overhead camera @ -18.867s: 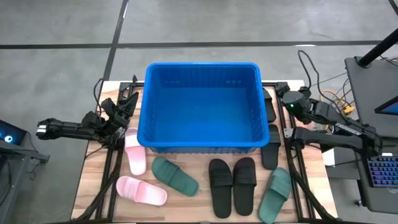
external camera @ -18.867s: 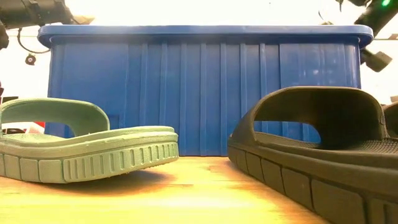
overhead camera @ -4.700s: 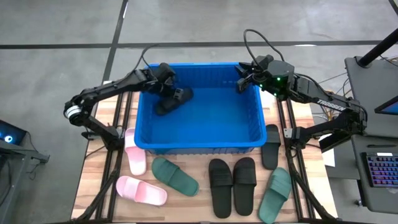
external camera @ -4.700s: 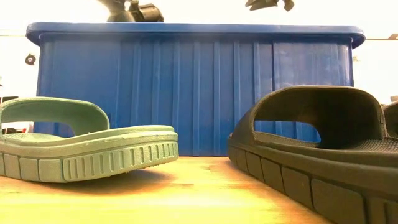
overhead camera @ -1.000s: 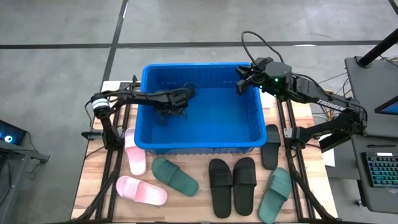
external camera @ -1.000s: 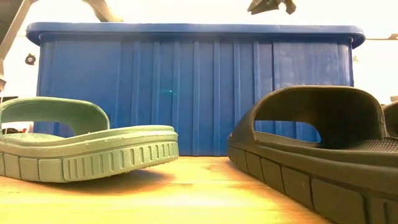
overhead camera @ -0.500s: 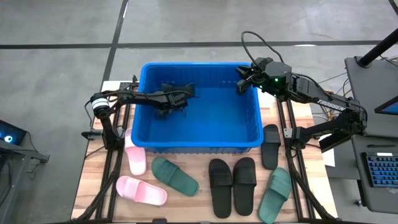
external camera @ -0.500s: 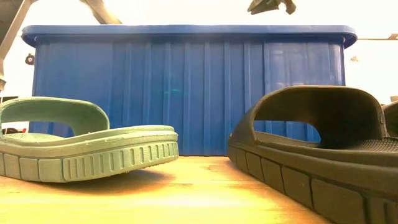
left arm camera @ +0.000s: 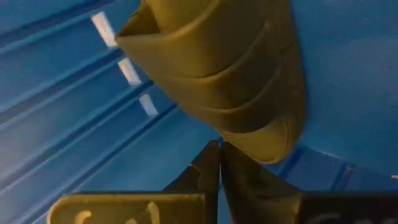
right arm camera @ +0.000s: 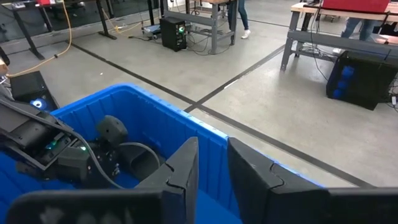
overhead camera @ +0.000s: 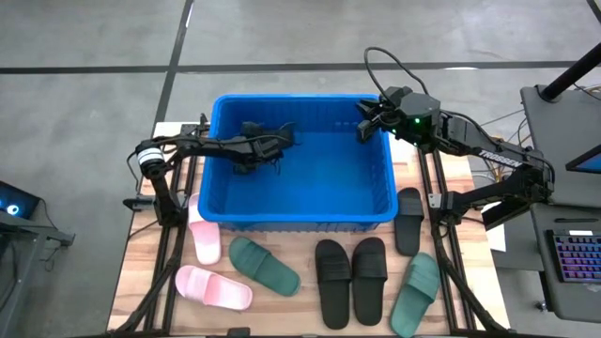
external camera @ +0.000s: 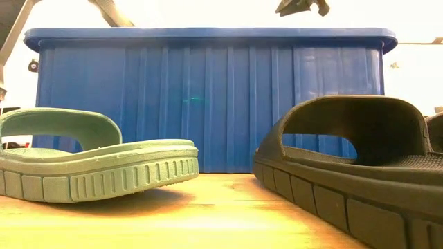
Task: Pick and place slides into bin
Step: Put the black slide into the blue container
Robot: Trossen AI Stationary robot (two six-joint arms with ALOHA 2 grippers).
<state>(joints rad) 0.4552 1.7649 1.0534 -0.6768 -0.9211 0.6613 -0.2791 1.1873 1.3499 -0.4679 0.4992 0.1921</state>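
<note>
The blue bin (overhead camera: 300, 214) stands at the table's far middle. My left gripper (overhead camera: 280, 138) reaches low inside it near the far left wall, fingers shut (left arm camera: 219, 152), right at a black slide (left arm camera: 236, 74) that lies by the bin's ribbed wall. My right gripper (overhead camera: 362, 127) hovers above the bin's far right corner, its fingers (right arm camera: 212, 168) a narrow gap apart with nothing between them. Other slides rest sole-down on the table in front of the bin. My left gripper's shut fingertips (left arm camera: 211, 163) stand right at the rounded end (left arm camera: 273, 146) of the black slide inside the bin. I cannot tell whether they touch it.
On the table's near half lie two pink slides (overhead camera: 202, 230) (overhead camera: 214, 287), two green ones (overhead camera: 265, 266) (overhead camera: 416, 293), a black pair (overhead camera: 349, 280) and one black slide (overhead camera: 408, 221) right of the bin. In the low view a green slide (external camera: 90, 162) and a black slide (external camera: 360, 173) stand before the bin (external camera: 208, 97).
My left gripper has moved down into the bin from outside its left side and shut. The bin has slid slightly toward the table's left side. My right gripper has risen, moved to above the bin's far right corner and narrowed its gap.
</note>
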